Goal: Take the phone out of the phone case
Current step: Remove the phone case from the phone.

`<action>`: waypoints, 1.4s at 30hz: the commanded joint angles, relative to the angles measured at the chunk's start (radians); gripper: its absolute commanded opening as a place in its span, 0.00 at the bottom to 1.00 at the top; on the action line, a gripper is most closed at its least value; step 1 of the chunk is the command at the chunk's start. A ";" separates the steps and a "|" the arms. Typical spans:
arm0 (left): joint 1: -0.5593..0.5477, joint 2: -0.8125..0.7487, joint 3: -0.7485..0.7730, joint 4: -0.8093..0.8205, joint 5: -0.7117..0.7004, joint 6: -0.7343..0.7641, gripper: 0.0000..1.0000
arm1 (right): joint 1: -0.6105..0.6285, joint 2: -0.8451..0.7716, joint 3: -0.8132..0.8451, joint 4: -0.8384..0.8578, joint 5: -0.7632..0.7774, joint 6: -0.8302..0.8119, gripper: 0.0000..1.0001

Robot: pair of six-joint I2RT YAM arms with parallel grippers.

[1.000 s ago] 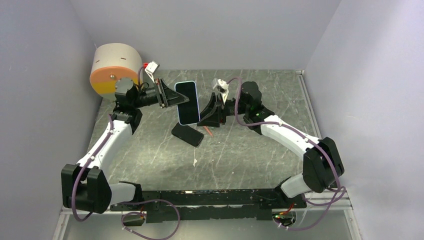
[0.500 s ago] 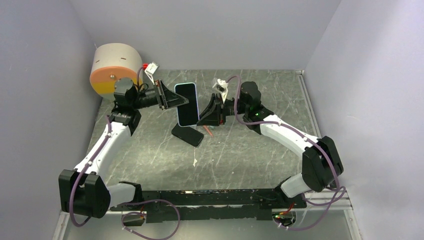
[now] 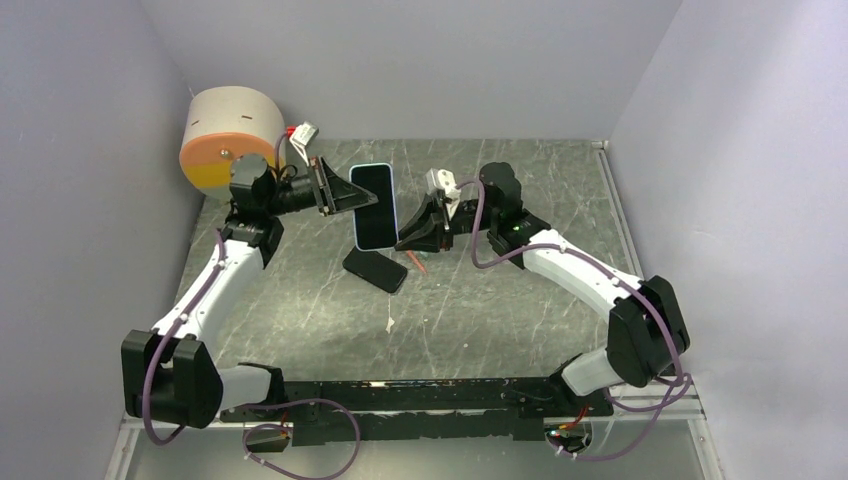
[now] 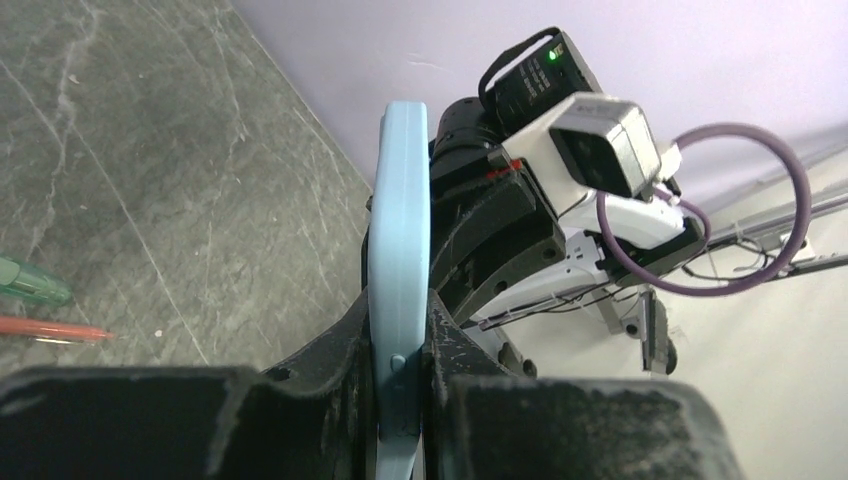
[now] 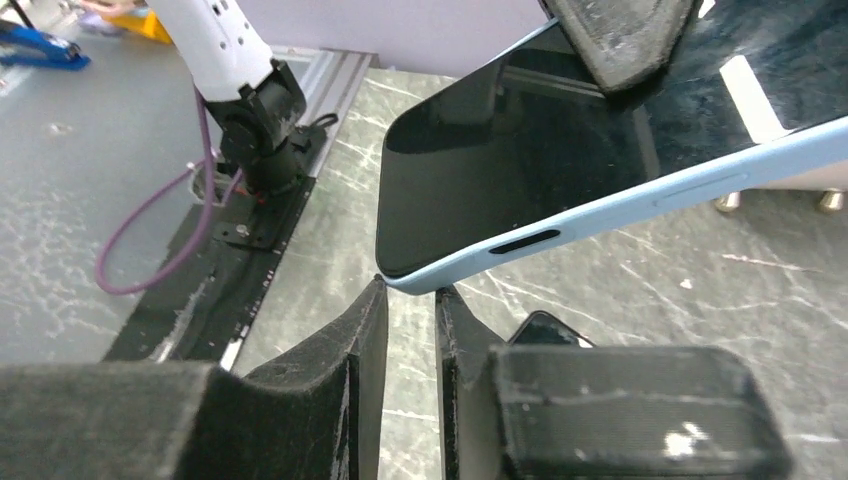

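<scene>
A phone with a black screen (image 3: 372, 205) sits in a light blue case (image 4: 400, 200) and is held up in the air above the table. My left gripper (image 3: 360, 198) is shut on the case's left edge; in the left wrist view its fingers (image 4: 400, 335) clamp both faces of the case. My right gripper (image 3: 405, 240) is at the phone's lower right corner. In the right wrist view its fingers (image 5: 410, 290) stand a narrow gap apart, with the blue case corner (image 5: 420, 280) resting at their tips, not clamped.
A second black phone (image 3: 376, 268) lies flat on the table under the held one. A red pen (image 3: 418, 262) and a green pen (image 4: 30, 282) lie beside it. A beige and orange cylinder (image 3: 230, 135) stands at the back left corner. Grey walls enclose the table.
My right wrist has turned and its fingertips have stayed at the case's lower right corner. The left gripper still holds the phone, which dipped slightly and came back.
</scene>
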 commanded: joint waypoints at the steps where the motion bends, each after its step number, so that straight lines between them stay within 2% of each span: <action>1: -0.012 -0.005 0.050 0.107 0.009 -0.151 0.03 | 0.012 0.031 0.070 -0.041 0.067 -0.218 0.00; 7: -0.020 0.000 0.034 0.205 0.036 -0.200 0.03 | 0.011 0.059 0.071 0.025 0.123 -0.190 0.00; 9: -0.020 -0.008 0.037 0.177 0.032 -0.171 0.02 | 0.008 0.065 0.074 0.033 0.110 -0.170 0.00; 11: -0.020 -0.024 0.048 0.081 0.015 -0.082 0.03 | 0.006 0.059 0.070 0.036 0.102 -0.147 0.00; 14: -0.020 -0.049 0.083 -0.119 -0.035 0.100 0.02 | -0.002 0.037 0.039 0.033 0.075 -0.106 0.15; 16: -0.020 -0.054 0.102 -0.179 -0.056 0.163 0.02 | -0.006 0.019 0.014 0.031 0.055 -0.076 0.25; 19: -0.020 -0.055 0.112 -0.191 -0.073 0.201 0.02 | -0.007 -0.014 -0.016 0.016 0.036 -0.049 0.37; 24: -0.020 -0.061 0.112 -0.161 -0.091 0.220 0.03 | -0.007 -0.044 -0.027 -0.013 0.008 0.012 0.48; 27: -0.020 -0.066 0.118 -0.150 -0.089 0.238 0.02 | -0.009 -0.047 -0.027 0.009 0.001 0.078 0.49; 34: -0.020 -0.080 0.076 -0.020 -0.053 0.175 0.02 | -0.011 -0.019 -0.025 0.219 -0.010 0.343 0.49; 42: -0.023 -0.095 0.059 0.034 -0.034 0.144 0.03 | -0.011 0.015 -0.010 0.329 -0.005 0.458 0.38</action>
